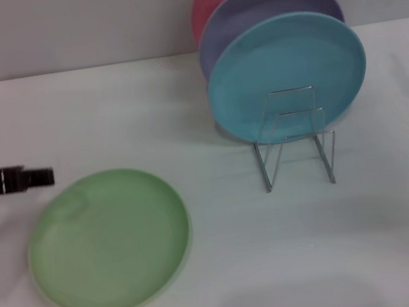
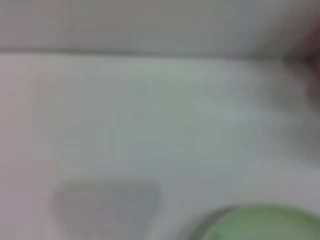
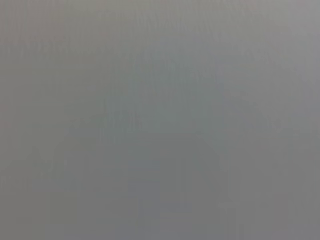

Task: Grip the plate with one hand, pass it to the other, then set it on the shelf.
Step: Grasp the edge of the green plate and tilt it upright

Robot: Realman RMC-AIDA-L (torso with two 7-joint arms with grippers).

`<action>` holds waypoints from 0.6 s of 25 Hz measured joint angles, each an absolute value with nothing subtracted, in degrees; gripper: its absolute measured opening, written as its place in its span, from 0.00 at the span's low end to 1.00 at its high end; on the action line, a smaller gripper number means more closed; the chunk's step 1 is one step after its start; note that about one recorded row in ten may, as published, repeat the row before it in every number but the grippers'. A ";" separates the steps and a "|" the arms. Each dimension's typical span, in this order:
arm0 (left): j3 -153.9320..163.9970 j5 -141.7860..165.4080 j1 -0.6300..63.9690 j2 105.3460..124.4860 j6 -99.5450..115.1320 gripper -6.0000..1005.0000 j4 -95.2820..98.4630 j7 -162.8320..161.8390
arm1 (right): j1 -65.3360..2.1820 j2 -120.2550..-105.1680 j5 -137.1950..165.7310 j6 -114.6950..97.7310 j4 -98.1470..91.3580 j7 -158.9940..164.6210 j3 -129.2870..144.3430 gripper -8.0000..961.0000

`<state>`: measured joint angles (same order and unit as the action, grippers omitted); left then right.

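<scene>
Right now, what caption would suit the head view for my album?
Left claw beside a green plate lying flat; three plates stand in the wire rack.

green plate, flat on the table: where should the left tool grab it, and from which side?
Probably the raised rim on the robot's left. The light green plate lies flat on the white table, so only its edge offers a pinch. The left tool sits just beyond that far-left edge, apart from it. Come in low from there, one finger over the rim, one under. The rack side is more crowded.

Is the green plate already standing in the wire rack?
No, the green plate lies flat on the table, apart from the wire rack.
</scene>
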<state>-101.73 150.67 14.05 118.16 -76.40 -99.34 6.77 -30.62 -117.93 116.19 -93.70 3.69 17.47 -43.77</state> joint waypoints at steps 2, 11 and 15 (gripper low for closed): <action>-101.73 152.79 15.00 118.17 -79.82 0.84 -99.38 5.72 | -30.61 -117.88 116.19 -93.75 3.69 17.46 -43.77 0.75; -100.92 157.37 17.71 118.30 -88.34 0.84 -97.85 2.08 | -30.58 -117.77 116.38 -93.79 3.44 16.97 -43.77 0.75; -100.12 159.07 19.95 118.37 -89.21 0.84 -93.51 0.35 | -30.58 -117.73 116.38 -93.80 3.33 16.96 -43.77 0.75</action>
<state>-100.12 159.07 19.95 118.37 -89.21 -93.51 0.35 -30.58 -117.73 116.38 -93.80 3.33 16.96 -43.77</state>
